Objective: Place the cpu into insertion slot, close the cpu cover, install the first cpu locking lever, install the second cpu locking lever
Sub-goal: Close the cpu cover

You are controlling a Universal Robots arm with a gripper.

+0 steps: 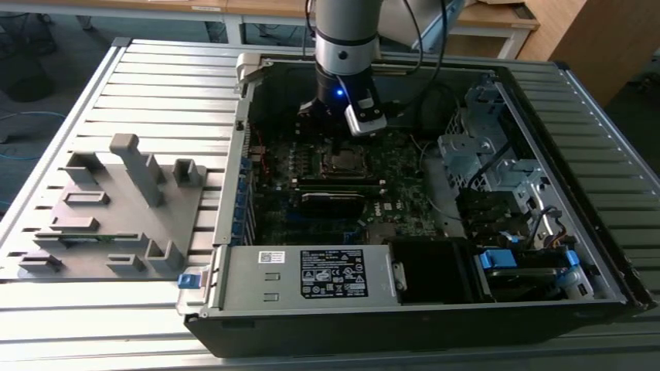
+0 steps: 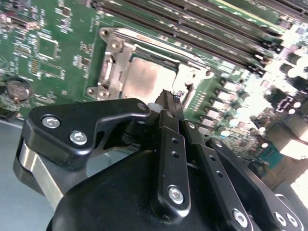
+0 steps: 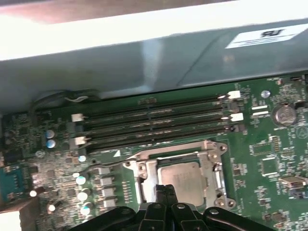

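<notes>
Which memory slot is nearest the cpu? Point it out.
The slot alongside the cpu cover, farthest from the case wall; three others lie between.

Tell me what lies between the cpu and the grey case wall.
First wrist view: the cpu cover, then long memory slots on the motherboard.

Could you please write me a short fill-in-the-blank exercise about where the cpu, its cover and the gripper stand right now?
1. The cpu lies in the motherboard's ___.
2. The cover is ___ over it.
3. The gripper is ___, its tip beside the cpu.
4. The grey fixture stands to the exterior view's ___ of the case.
Missing words: socket; closed; shut; left.
</notes>
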